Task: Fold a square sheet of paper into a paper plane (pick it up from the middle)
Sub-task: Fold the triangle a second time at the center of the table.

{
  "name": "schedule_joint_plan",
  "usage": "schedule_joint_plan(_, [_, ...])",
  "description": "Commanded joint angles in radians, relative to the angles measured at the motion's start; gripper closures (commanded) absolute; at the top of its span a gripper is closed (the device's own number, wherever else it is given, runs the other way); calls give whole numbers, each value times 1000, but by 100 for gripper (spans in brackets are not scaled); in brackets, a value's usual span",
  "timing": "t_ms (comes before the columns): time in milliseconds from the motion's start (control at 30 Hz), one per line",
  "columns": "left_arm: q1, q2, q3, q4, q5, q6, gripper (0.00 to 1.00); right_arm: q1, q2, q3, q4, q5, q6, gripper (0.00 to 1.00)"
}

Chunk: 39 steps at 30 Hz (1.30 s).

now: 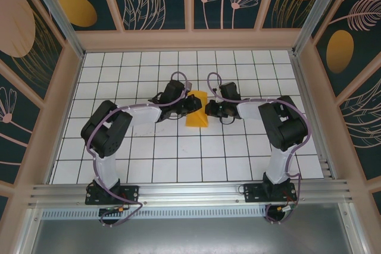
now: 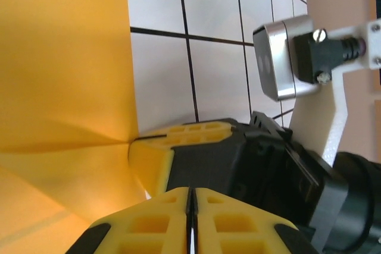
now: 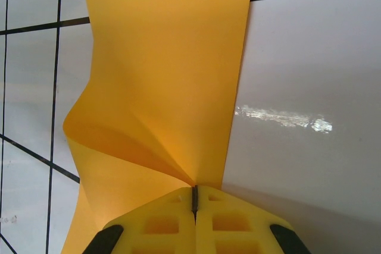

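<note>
Right jaws pinch the paper puckering just ahead; left jaws' hold unclear; tugging could tear it.

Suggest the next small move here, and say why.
Probably lift the right tool slightly: it is shut on the square sheet of paper, with creases fanning out from the pinch, so a small rise should bring the sheet off the table. The left tool is beside the sheet; whether it grips the sheet I cannot tell.

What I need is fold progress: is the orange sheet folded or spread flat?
Folded: the orange paper sheet shows creases fanning from the right hand pinching it.
</note>
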<state>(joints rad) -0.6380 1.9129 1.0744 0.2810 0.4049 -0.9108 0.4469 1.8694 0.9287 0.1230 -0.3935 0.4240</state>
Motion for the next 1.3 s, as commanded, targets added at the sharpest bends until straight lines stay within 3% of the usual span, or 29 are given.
schedule_joint_plan(0, [-3,46,25,-7,-26,-13,87,3,32,10,-31,17,-15,98])
schedule_joint_plan(1267, [-2,102,7,-96,-75,24,90,-2,48,16,-48,18,-12,96])
